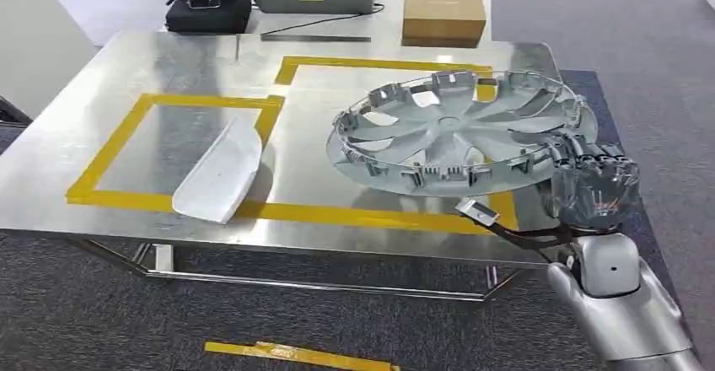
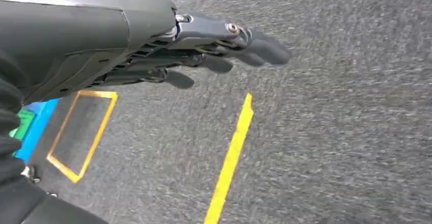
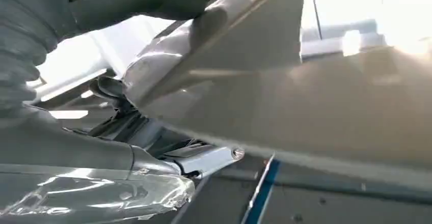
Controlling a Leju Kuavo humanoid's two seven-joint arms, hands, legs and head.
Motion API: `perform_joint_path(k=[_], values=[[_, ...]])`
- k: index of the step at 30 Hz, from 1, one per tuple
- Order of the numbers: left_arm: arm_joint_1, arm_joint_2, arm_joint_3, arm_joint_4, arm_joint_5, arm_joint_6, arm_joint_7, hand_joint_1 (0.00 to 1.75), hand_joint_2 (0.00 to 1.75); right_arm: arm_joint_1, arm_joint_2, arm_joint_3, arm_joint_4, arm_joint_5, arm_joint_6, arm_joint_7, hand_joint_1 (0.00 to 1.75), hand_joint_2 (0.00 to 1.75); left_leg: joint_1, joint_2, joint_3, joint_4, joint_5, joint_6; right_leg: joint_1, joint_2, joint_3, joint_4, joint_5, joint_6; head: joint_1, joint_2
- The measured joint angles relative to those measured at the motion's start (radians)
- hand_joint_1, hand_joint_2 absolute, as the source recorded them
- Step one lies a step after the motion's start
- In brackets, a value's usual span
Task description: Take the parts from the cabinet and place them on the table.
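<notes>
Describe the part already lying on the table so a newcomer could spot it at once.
On the steel table, find the left yellow-taped square. The white curved panel lies across its near right corner, flat and plain, unlike the round spoked wheel cover that the right hand holds.

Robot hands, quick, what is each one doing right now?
Left hand: holds nothing, fingers stretched out over the floor.
Right hand: grips the rim of the wheel cover.

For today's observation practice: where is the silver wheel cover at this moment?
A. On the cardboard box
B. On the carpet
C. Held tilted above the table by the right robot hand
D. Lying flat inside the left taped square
C: the right robot hand grips the rim of the wheel cover, tilted above the steel table.
</notes>
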Motion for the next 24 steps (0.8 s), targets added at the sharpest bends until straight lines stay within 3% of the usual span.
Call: perform_joint_path(k=[1, 2, 3, 5, 6, 7, 8, 9, 11, 12, 13, 14, 15, 18, 24], values=[[0.001, 0.0, 0.0, 0.0, 0.001, 0.0, 0.0, 0.0, 1.75, -0.012, -0.012, 0.04, 0.02, 0.0, 0.0, 0.036, 1.75, 1.75, 0.0, -0.004, -0.001, 0.002, -0.002, -0.004, -0.004, -0.005, 0.003, -0.005, 0.003, -0.006, 0.0, 0.0], [0.001, 0.003, 0.0, 0.0, 0.002, 0.0, 0.0, 0.0, 1.75, -0.025, -0.018, 0.076, 0.039, 0.0, 0.0, 0.057, 1.75, 1.75, 0.0, 0.013, -0.002, 0.011, -0.012, -0.009, -0.007, -0.012, 0.006, -0.008, 0.005, -0.012, 0.0, 0.0], [-0.001, 0.002, 0.0, 0.0, 0.002, 0.0, 0.0, 0.0, 1.75, -0.035, -0.028, 0.112, 0.067, 0.0, 0.0, 0.061, 1.75, 1.75, -0.002, 0.04, -0.02, 0.048, -0.038, -0.016, -0.008, -0.016, 0.007, -0.008, 0.004, -0.022, -0.01, 0.0], [-0.004, 0.003, 0.0, 0.0, 0.008, 0.0, 0.0, 0.0, 1.75, -0.045, -0.029, 0.157, 0.129, -0.001, 0.0, 0.045, 1.75, 1.75, 0.004, 0.067, -0.096, 0.202, -0.113, -0.025, -0.004, -0.029, 0.008, -0.008, 0.003, -0.026, -0.009, 0.0], [-0.004, 0.003, 0.0, 0.0, 0.011, 0.0, 0.0, 0.0, 1.75, -0.047, -0.029, 0.17, 0.161, -0.004, 0.0, 0.02, 1.75, 1.75, 0.005, 0.071, -0.133, 0.274, -0.136, -0.027, -0.003, -0.036, 0.008, -0.008, 0.002, -0.027, -0.009, 0.0], [-0.003, 0.003, 0.0, 0.0, 0.015, 0.0, 0.0, 0.0, 1.75, -0.045, -0.029, 0.178, 0.191, -0.005, 0.0, 0.0, 1.75, 1.75, 0.006, 0.072, -0.15, 0.303, -0.137, -0.028, -0.003, -0.041, 0.008, -0.008, 0.001, -0.028, -0.009, 0.0], [-0.001, 0.003, 0.0, 0.0, 0.017, 0.0, 0.0, 0.0, 1.75, -0.046, -0.026, 0.183, 0.213, -0.008, 0.0, -0.005, 1.75, 1.75, 0.006, 0.072, -0.143, 0.286, -0.114, -0.027, -0.002, -0.044, 0.008, -0.008, 0.0, -0.028, -0.008, 0.0], [-0.001, 0.003, 0.0, 0.0, 0.017, 0.0, 0.0, 0.0, 1.75, -0.049, -0.024, 0.189, 0.229, -0.011, 0.0, -0.014, 1.75, 1.75, 0.006, 0.072, -0.119, 0.235, -0.077, -0.023, -0.002, -0.047, 0.009, -0.008, 0.0, -0.027, -0.01, 0.0], [-0.002, 0.005, 0.0, 0.0, 0.017, 0.0, 0.0, 0.0, 1.75, -0.063, -0.022, 0.197, 0.257, -0.022, 0.0, -0.034, 1.75, 1.75, 0.003, 0.074, -0.032, 0.068, 0.006, -0.007, 0.0, -0.051, 0.014, -0.008, -0.002, -0.024, -0.01, 0.0], [-0.003, 0.008, 0.0, 0.0, 0.017, 0.0, 0.0, 0.0, 1.75, -0.076, -0.018, 0.199, 0.286, -0.032, 0.0, -0.05, 1.75, 1.75, -0.003, 0.079, -0.004, 0.017, 0.002, 0.001, 0.003, -0.052, 0.014, -0.008, -0.004, -0.02, -0.008, 0.0], [-0.004, 0.007, 0.0, 0.0, 0.017, -0.001, 0.0, 0.0, 1.75, -0.09, -0.015, 0.2, 0.323, -0.041, 0.0, -0.072, 1.75, 1.75, -0.004, 0.079, 0.003, 0.0, -0.003, 0.002, 0.006, -0.052, 0.012, -0.007, -0.006, -0.015, -0.008, 0.0], [-0.004, 0.006, 0.0, 0.0, 0.017, -0.003, 0.0, 0.0, 1.75, -0.099, -0.013, 0.201, 0.358, -0.048, 0.001, -0.091, 1.75, 1.75, -0.001, 0.078, 0.003, -0.006, 0.003, -0.006, 0.009, -0.054, 0.012, -0.005, -0.009, -0.014, -0.006, 0.0], [-0.003, 0.004, 0.0, 0.0, 0.017, -0.003, 0.0, 0.0, 1.75, -0.105, -0.012, 0.202, 0.388, -0.057, 0.003, -0.11, 1.75, 1.75, -0.001, 0.078, 0.003, -0.005, 0.0, -0.015, 0.008, -0.054, 0.013, -0.008, -0.007, -0.021, -0.007, 0.0], [-0.001, 0.008, 0.0, 0.0, 0.02, -0.006, 0.0, 0.0, 1.75, -0.127, -0.007, 0.209, 0.465, -0.1, 0.036, -0.165, 1.75, 1.75, -0.003, 0.076, 0.002, -0.005, 0.001, -0.01, 0.006, -0.057, 0.018, -0.016, -0.004, -0.015, -0.006, 0.0], [-0.001, 0.008, 0.0, 0.0, 0.02, -0.008, 0.0, 0.0, 1.75, -0.155, 0.0, 0.221, 0.545, -0.129, 0.082, -0.203, 1.75, 1.75, -0.004, 0.076, 0.002, -0.005, 0.001, 0.001, 0.005, -0.056, 0.023, -0.027, 0.002, -0.003, -0.007, 0.0]])
